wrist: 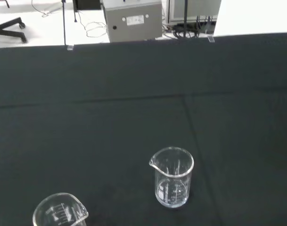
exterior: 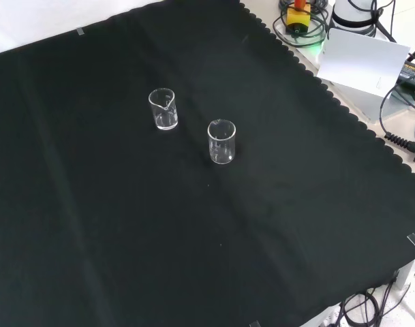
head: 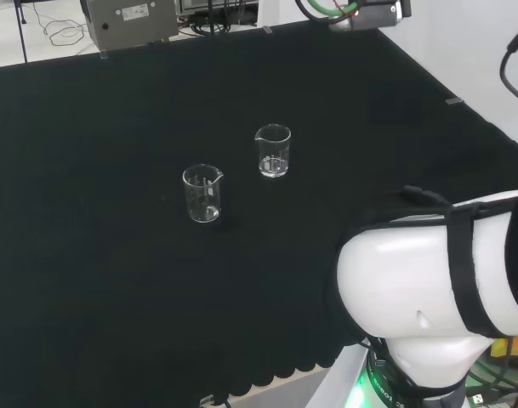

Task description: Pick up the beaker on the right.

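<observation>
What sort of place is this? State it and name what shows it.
Probably a robotics lab set up for glassware handling. Two clear glass beakers stand on a bench under black cloth, the white robot arm is mounted at its edge, and a grey equipment box with cables sits behind.

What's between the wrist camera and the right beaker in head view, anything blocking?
Nothing visible. In the wrist view the right-hand beaker stands upright with bare black cloth around it. The other beaker stands apart, to its left and nearer in the head view, off the direct line.
</observation>
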You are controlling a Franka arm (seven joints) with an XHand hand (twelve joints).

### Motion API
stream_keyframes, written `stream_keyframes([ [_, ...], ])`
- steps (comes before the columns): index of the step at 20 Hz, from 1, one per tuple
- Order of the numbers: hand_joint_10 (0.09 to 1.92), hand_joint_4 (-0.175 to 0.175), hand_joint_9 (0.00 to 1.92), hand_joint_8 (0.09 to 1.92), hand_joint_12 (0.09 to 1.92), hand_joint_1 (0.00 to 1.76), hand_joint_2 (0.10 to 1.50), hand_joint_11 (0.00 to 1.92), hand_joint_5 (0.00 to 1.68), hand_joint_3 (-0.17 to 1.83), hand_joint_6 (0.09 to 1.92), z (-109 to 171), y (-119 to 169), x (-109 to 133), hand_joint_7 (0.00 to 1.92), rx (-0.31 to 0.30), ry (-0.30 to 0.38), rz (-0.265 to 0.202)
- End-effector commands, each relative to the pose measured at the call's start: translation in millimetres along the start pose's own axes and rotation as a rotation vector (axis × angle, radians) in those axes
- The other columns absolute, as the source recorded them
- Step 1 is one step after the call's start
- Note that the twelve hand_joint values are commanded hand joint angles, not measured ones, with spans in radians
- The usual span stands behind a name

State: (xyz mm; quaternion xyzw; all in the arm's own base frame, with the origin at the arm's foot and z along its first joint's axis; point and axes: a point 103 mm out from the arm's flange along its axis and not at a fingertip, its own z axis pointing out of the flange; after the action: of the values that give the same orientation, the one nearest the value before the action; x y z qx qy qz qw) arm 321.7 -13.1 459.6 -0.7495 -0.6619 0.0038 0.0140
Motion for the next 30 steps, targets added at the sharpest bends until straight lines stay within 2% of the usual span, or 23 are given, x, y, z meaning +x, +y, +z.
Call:
stream_keyframes([
  [1, 0.67, -0.026, 0.11, 0.38, 1.26, 0.14, 1.26, 0.00, 0.28, 0.26, 0.09, 56, 39, -16, 0.01, 0.077, 0.028, 0.050],
  [4, 0.69, -0.025, 0.15, 0.44, 1.30, 0.26, 1.20, 0.00, 0.28, 0.24, 0.09, 79, 64, -18, 0.02, 0.125, 0.054, 0.051],
  [8, 0.71, -0.024, 0.17, 0.51, 1.34, 0.36, 1.14, 0.00, 0.28, 0.24, 0.09, 108, 102, -19, 0.03, 0.145, 0.089, 0.016],
  [13, 0.72, -0.024, 0.18, 0.56, 1.36, 0.42, 1.09, 0.00, 0.28, 0.26, 0.09, 143, 150, -21, 0.01, 0.164, 0.151, -0.016],
  [17, 0.73, -0.022, 0.19, 0.57, 1.37, 0.45, 1.05, 0.00, 0.27, 0.26, 0.09, 177, 178, -23, 0.01, 0.199, 0.159, -0.032],
  [25, 0.73, -0.019, 0.21, 0.59, 1.37, 0.51, 1.00, 0.00, 0.27, 0.26, 0.09, 229, 198, -28, 0.02, 0.231, 0.199, -0.081],
  [30, 0.71, -0.021, 0.28, 0.62, 1.39, 0.65, 0.87, 0.00, 0.28, 0.31, 0.09, 253, 200, -28, 0.09, 0.252, 0.257, -0.114],
])
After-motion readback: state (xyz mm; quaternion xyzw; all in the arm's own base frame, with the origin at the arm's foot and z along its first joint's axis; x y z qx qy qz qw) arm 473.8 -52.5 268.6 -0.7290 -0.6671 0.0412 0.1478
